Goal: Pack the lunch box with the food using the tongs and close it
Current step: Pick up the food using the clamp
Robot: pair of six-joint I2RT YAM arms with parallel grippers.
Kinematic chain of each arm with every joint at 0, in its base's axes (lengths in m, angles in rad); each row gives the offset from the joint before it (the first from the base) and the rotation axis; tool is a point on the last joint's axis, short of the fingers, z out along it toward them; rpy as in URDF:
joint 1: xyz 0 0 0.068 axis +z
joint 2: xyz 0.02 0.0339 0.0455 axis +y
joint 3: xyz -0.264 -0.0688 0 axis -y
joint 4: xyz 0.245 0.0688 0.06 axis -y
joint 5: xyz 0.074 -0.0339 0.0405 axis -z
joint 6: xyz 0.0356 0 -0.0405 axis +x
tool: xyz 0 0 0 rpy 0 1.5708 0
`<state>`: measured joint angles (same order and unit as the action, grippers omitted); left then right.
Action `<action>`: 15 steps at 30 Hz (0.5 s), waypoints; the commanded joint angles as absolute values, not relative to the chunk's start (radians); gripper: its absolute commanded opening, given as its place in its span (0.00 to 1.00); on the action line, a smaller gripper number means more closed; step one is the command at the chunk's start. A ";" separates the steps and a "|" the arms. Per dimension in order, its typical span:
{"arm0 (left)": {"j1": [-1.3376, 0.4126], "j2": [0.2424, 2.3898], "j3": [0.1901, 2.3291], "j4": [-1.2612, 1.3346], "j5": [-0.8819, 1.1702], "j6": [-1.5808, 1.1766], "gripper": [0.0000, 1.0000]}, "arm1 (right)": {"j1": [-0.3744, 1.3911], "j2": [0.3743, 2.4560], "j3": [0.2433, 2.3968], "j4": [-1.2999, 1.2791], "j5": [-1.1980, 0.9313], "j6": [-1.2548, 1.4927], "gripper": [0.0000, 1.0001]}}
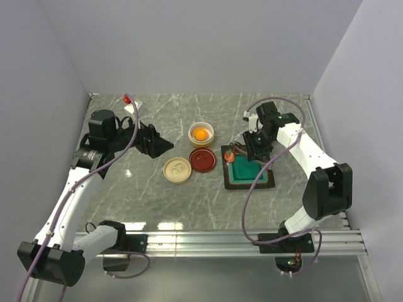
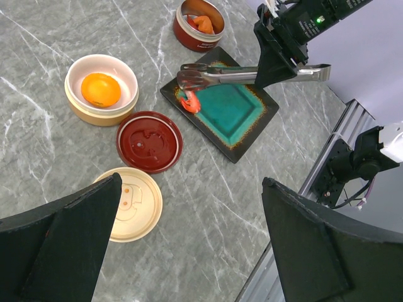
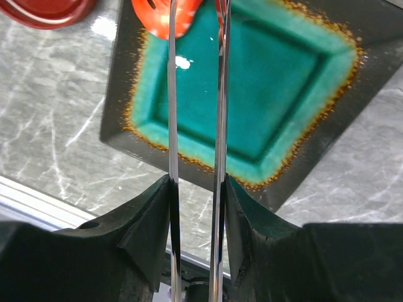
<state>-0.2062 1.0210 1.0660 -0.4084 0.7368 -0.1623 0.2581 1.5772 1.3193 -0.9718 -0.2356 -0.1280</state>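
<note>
My right gripper [image 3: 197,182] is shut on the silver tongs [image 3: 220,94], squeezing both arms above the teal tray [image 3: 252,82]. In the left wrist view the tongs [image 2: 252,75] reach across the tray [image 2: 233,116], their tips right at a red-orange shrimp piece [image 2: 190,102] at the tray's corner. Whether the tips pinch it I cannot tell. A cream lunch box bowl [image 2: 101,113] holds the round orange piece [image 2: 101,90]. A red bowl [image 2: 189,34] holds another shrimp piece [image 2: 203,24]. My left gripper [image 2: 192,182] hangs open and empty over the table, left of the lids.
A red lid [image 2: 149,141] and a cream lid [image 2: 132,202] lie flat in front of the cream bowl, to the right of my left gripper [image 1: 160,146]. The tray [image 1: 247,170] sits under my right gripper [image 1: 255,150]. A metal rail [image 1: 220,242] runs along the table's near edge.
</note>
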 commanded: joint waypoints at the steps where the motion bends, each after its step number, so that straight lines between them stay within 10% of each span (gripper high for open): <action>1: -0.201 1.006 1.078 -0.380 0.752 -0.164 0.99 | 0.265 1.549 1.313 -0.951 -0.180 -0.137 0.44; 15: -0.201 1.017 1.072 -0.367 0.761 -0.175 0.99 | 0.275 1.542 1.301 -0.957 -0.204 -0.140 0.46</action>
<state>-0.2062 1.0225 1.0660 -0.4076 0.7376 -0.1635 0.2642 1.5684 1.3010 -0.9722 -0.1989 -0.1314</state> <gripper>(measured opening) 0.995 0.468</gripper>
